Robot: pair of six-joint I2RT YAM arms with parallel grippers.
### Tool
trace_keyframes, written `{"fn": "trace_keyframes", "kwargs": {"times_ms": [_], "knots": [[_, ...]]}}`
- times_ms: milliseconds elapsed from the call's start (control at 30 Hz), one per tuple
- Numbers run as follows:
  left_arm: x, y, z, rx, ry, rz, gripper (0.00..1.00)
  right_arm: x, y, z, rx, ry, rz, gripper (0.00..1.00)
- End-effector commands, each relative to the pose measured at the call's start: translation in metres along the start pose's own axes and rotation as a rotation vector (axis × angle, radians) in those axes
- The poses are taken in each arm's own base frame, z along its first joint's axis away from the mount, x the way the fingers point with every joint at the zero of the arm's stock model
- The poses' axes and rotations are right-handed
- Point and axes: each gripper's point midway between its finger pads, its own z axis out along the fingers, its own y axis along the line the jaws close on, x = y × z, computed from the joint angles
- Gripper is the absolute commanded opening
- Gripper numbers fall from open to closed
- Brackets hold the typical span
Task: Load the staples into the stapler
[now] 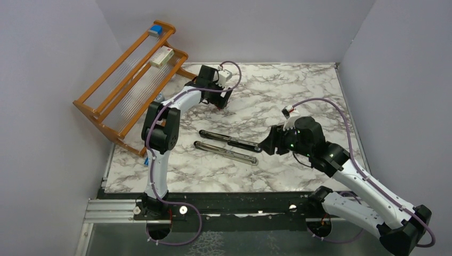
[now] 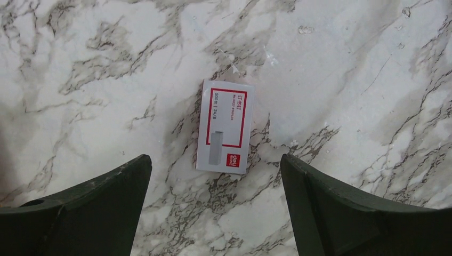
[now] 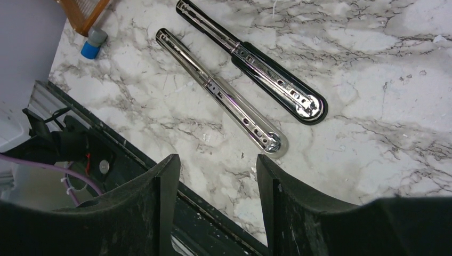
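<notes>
Hovering above the marble counter [image 2: 346,80], the left gripper [image 2: 214,162] is released, its two dark fingers spread wide with nothing between them. The staples packet [image 2: 224,127], red and white, lies flat on the counter just ahead of the fingertips, in line with the gap and untouched. Well apart from it, mid-counter, the black stapler [image 3: 266,74] lies with its shiny inner rail facing up. A silver stapler-like tool [image 3: 224,98] rests parallel on its near side, close but not touching. The right gripper [image 3: 217,160] hangs near the stapler's right end, its fingers parted and grasping nothing. A wooden rack [image 1: 128,80] stands at the far left, with a white-and-red box [image 1: 161,56] on it.
</notes>
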Motion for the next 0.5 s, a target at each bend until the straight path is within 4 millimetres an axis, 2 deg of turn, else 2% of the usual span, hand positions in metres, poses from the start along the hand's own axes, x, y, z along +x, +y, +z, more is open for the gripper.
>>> {"fn": "trace_keyframes", "kwargs": {"times_ms": [0, 467], "knots": [[-0.025, 0.0, 0.009, 0.044, -0.073, 0.103, 0.93, 0.004, 0.0, -0.003, 0.001, 0.023, -0.006, 0.58], [-0.011, -0.011, 0.033, 0.111, -0.043, 0.179, 0.85, 0.014, -0.006, -0.003, 0.008, 0.038, -0.02, 0.59]]}}
